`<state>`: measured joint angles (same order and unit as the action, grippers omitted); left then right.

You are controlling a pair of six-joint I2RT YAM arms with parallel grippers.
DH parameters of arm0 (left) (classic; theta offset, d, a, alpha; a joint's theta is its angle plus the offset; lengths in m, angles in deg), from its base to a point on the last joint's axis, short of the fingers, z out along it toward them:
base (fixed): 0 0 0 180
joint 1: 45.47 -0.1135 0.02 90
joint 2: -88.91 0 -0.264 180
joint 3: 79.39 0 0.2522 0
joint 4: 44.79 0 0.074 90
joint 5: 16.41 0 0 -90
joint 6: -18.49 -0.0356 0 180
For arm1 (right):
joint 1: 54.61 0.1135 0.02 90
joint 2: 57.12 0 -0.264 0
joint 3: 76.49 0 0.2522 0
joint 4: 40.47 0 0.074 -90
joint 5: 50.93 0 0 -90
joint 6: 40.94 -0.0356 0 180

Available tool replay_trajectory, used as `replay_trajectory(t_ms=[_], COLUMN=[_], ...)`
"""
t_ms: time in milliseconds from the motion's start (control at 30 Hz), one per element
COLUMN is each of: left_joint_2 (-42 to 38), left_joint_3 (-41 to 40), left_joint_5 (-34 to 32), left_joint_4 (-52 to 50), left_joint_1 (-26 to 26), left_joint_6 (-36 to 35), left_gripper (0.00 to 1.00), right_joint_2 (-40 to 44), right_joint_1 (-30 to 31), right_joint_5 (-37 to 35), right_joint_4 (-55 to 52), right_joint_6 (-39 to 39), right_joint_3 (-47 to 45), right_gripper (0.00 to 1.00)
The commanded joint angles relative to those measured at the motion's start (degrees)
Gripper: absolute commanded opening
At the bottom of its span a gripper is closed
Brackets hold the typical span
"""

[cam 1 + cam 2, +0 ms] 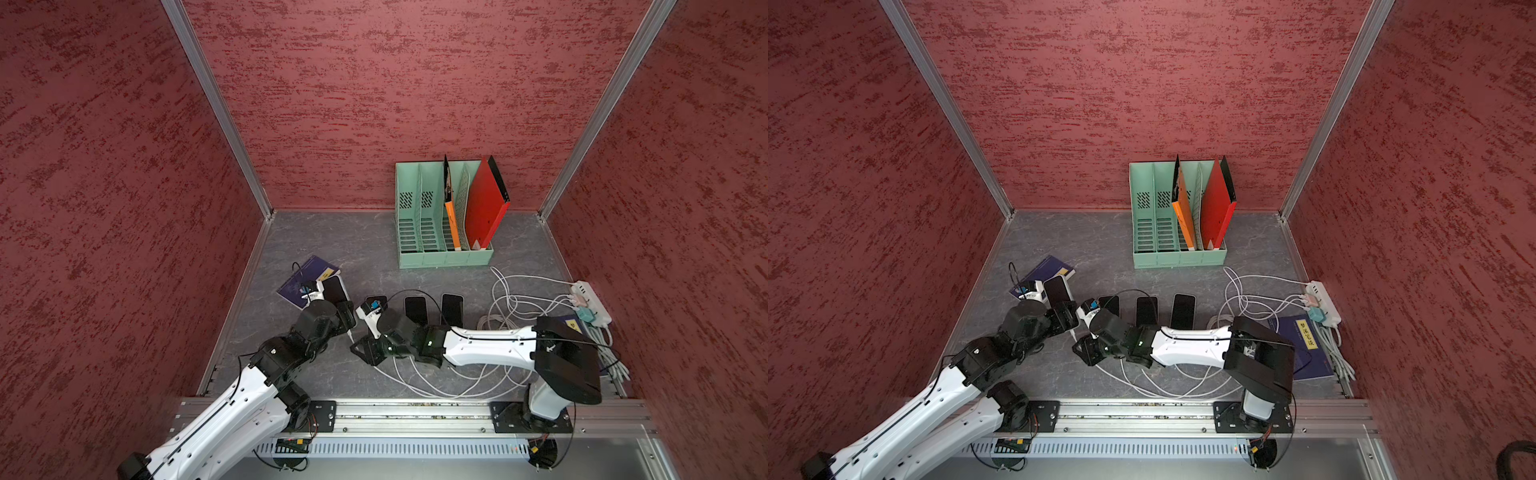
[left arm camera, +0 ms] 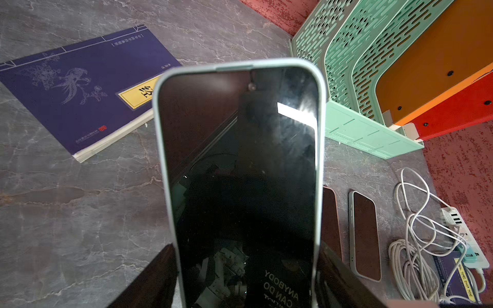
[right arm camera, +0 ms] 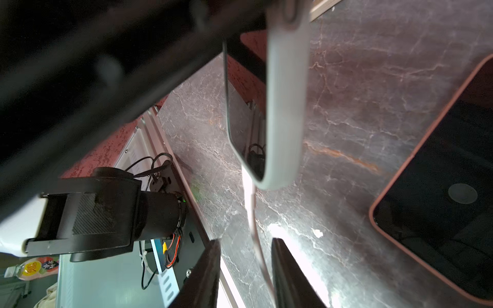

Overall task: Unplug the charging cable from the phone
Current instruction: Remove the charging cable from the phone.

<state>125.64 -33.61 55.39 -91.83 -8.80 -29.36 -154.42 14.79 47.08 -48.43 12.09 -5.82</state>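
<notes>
My left gripper point(image 1: 343, 312) is shut on the lower part of a phone point(image 1: 334, 289) with a dark screen and a pale case, held tilted above the table. In the left wrist view the phone point(image 2: 240, 160) fills the middle, with a finger point(image 2: 160, 269) against each side. A white charging cable point(image 3: 252, 210) hangs from the phone's bottom edge point(image 3: 285, 120). My right gripper point(image 3: 245, 245) stands open just below it, with the cable running between the fingers, close to one of them. In both top views the plug point(image 1: 351, 333) sits between the two grippers.
Three more phones point(image 1: 415, 309) lie in a row mid-table, one with a pink case point(image 3: 440, 200). White cables point(image 1: 511, 307) loop to a power strip point(image 1: 592, 301) at the right. A green file rack point(image 1: 440, 216) stands at the back. A purple book point(image 1: 305, 276) lies left.
</notes>
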Motion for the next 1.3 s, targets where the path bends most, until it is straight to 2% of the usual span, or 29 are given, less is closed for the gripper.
replay_trajectory(t_ms=[0,433,1267], left_joint_2=[-0.8,-1.9,-3.4], left_joint_3=[0.4,0.1,-1.1], left_joint_5=[-1.3,-1.6,-4.6], left_joint_4=[3.6,3.3,4.1], left_joint_1=[0.4,0.3,1.1], left_joint_6=[-0.1,0.2,1.3], left_gripper=[0.0,0.0,0.0], right_joint_2=[-0.7,-2.0,-2.8], right_joint_1=[0.5,0.5,0.6], right_joint_5=[-0.2,-0.9,-2.5], right_joint_4=[-1.7,-1.5,-1.8], right_joint_6=[1.1,1.3,2.3], right_joint_3=[2.0,1.3,0.6], right_gripper=[0.36,0.36,0.1])
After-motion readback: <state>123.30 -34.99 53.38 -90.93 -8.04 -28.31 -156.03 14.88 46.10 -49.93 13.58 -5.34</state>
